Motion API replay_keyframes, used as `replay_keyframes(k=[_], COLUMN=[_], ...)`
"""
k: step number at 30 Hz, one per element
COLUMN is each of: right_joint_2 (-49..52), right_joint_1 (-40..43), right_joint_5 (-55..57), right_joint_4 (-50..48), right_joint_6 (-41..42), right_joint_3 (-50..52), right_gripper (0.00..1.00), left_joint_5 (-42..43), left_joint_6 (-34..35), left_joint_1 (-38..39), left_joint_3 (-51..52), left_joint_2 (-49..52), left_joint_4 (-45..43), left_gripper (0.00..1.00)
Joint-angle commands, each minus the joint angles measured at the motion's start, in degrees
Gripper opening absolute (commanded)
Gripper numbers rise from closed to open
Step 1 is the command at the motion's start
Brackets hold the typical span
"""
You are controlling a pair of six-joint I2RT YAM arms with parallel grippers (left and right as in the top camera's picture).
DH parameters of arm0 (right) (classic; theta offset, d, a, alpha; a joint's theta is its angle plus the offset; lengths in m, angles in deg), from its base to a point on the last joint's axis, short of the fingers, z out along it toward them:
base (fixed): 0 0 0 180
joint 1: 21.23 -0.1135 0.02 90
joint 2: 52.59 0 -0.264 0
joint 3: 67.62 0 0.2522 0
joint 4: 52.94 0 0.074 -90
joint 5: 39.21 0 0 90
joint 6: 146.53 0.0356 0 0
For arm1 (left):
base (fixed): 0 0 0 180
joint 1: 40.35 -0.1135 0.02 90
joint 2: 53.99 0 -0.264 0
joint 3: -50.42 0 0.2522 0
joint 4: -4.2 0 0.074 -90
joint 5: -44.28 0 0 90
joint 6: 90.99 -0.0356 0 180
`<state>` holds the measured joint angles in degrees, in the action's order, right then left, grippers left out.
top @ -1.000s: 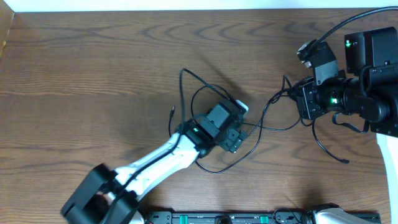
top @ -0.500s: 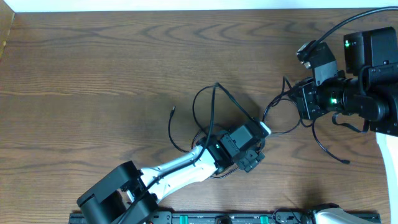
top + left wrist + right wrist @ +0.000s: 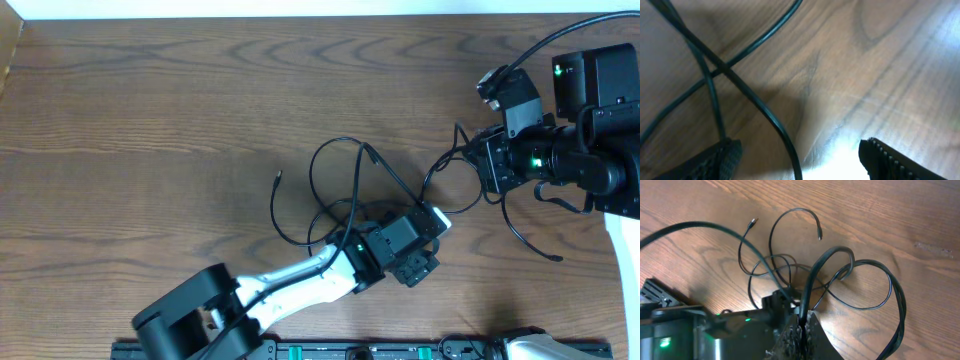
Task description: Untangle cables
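Observation:
Thin black cables (image 3: 340, 180) lie in loose crossing loops at mid-table, with a free plug end (image 3: 277, 177) at the left. No white cable shows. My left gripper (image 3: 418, 265) hovers low at the loops' right front. It is open in the left wrist view (image 3: 797, 162), and one black strand (image 3: 782, 137) runs between its fingers (image 3: 722, 159) without being clamped. My right gripper (image 3: 472, 157) is shut on a black cable (image 3: 812, 287), pinched between its fingertips (image 3: 802, 330). The loops (image 3: 785, 270) spread out beyond it.
Another thin black strand (image 3: 530, 240) curls below the right arm, ending near the table's right edge. The left arm's white link (image 3: 300, 275) stretches from the front edge. The right arm's bulky body (image 3: 590, 120) fills the right side.
My left gripper has moved right and toward the table's front, and the black loops have stayed roughly where they were. The right arm has stayed still, still shut on its cable.

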<state>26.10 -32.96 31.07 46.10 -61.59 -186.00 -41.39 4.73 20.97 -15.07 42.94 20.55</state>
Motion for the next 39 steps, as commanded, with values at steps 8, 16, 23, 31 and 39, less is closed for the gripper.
replay_keyframes(k=[8, 16, 23, 31, 39], right_joint_2=[0.02, 0.07, 0.09, 0.20, 1.27], right_joint_1=[-0.37, -0.35, -0.26, -0.15, 0.04], right_joint_5=[0.02, 11.45, 18.32, 18.34, 12.33], right_joint_4=[0.28, 0.57, -3.61, -13.16, -19.89], right_joint_6=[-1.29, -1.22, 0.31, 0.28, 0.22], right_joint_3=[-0.59, -0.26, 4.92, 17.81, 27.96], right_gripper=[0.01, 0.01, 0.01, 0.85, 0.99], left_joint_5=[-0.52, -0.59, -5.31, -5.49, -5.42], left_joint_6=[0.98, -3.85, -7.56, -7.61, -7.56], left_joint_1=[-0.17, -2.05, -8.31, -19.71, -24.61], left_joint_3=[-0.72, -2.75, -3.10, -3.10, -3.10], left_joint_2=[5.97, -7.41, -35.52, -58.36, -64.74], left_joint_4=[-1.29, 6.23, 12.98, 18.86, 24.35], left_gripper=[0.39, 0.09, 0.08, 0.08, 0.08])
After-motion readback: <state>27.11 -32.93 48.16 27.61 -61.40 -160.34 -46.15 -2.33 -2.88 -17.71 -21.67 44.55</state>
